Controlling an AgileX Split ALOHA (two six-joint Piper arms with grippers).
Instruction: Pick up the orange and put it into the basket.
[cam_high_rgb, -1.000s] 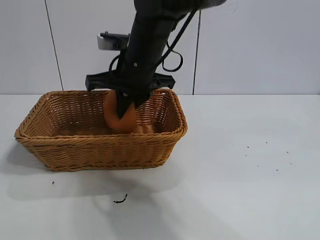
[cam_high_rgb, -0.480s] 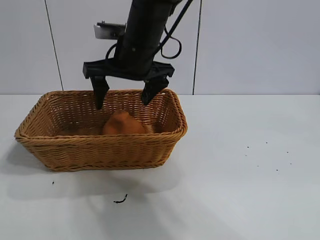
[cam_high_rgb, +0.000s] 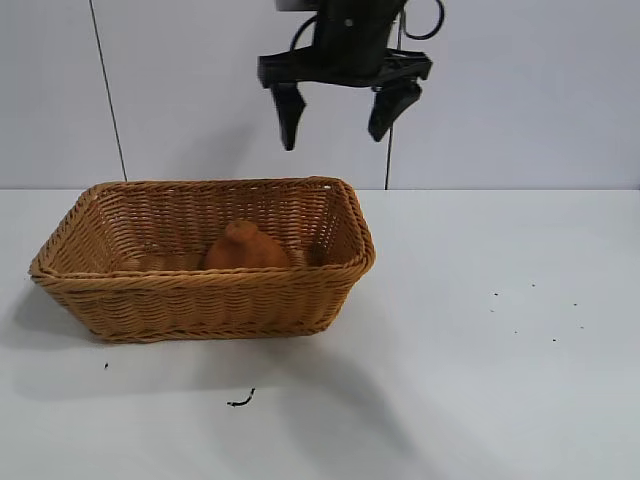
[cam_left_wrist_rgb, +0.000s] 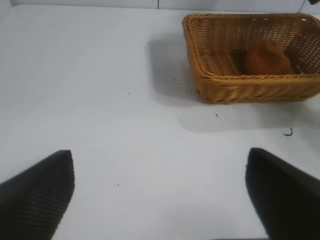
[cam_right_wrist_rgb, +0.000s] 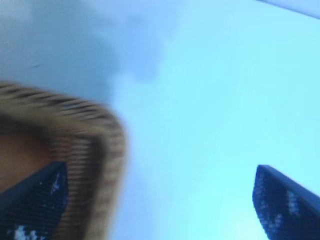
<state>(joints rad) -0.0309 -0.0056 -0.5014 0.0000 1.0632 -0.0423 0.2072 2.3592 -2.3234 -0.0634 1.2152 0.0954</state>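
Observation:
The orange lies inside the wicker basket, near its middle, with nothing touching it. My right gripper hangs open and empty well above the basket's back right corner. In the right wrist view the right gripper has its fingers wide apart, with the basket's rim below one of them. My left gripper is open and empty over bare table, far from the basket and the orange. The left arm is out of the exterior view.
The basket stands on the left half of a white table. A small dark scrap lies in front of the basket and also shows in the left wrist view. A few dark specks dot the right side.
My right gripper opened and let go of the orange, which now rests on the basket floor. The gripper then rose out of the basket and moved to the right.

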